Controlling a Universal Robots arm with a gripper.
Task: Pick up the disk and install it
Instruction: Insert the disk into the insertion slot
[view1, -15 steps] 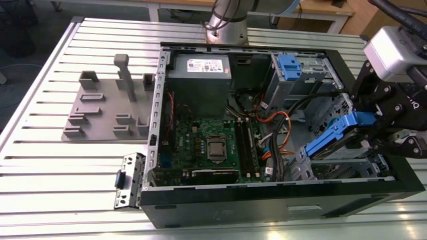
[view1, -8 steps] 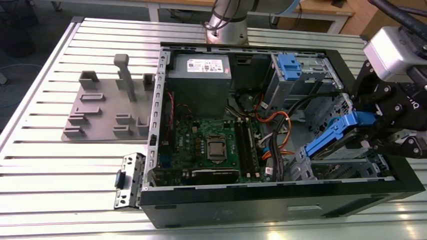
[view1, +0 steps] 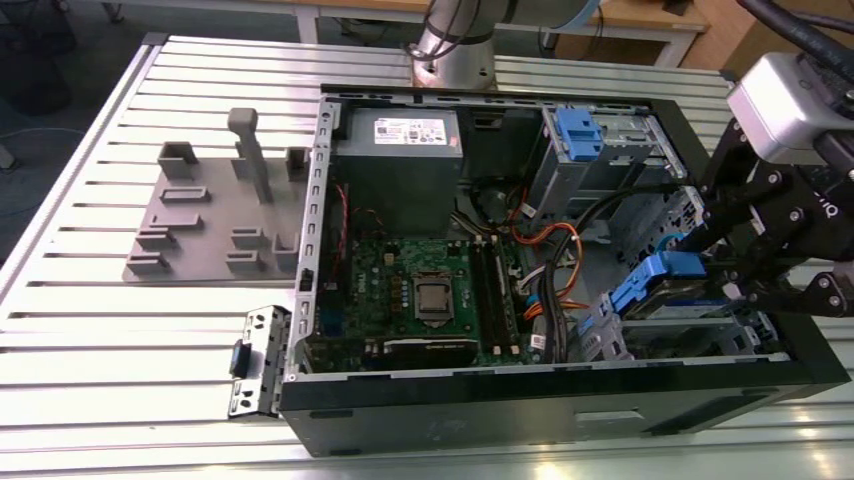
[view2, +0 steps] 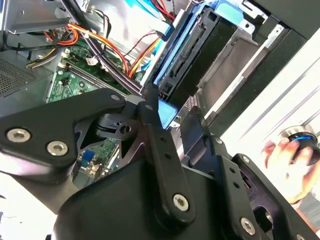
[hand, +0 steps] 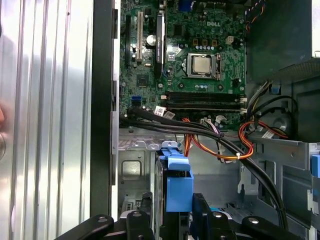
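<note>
The disk (view1: 657, 280) stands on edge at the drive bay in the open computer case's corner, at the exterior view's lower right. Its blue carrier bracket (hand: 178, 187) faces the motherboard, and its dark connector edge (view2: 200, 55) shows in the second wrist view. My gripper (view1: 721, 275) reaches in from the exterior view's right and is part open around the disk's bracket. In both wrist views the black fingers (hand: 140, 222) sit on either side of the blue bracket (view2: 167, 114). The rest of the disk is hidden by the cage and the gripper.
The case holds a green motherboard (view1: 414, 290), a grey power-supply box (view1: 398, 135), orange and black cables (view1: 554, 250) and an upper cage with a blue latch (view1: 578, 130). A grey fixture plate (view1: 214, 220) lies beside it. A hand (view2: 292, 155) rests outside the case.
</note>
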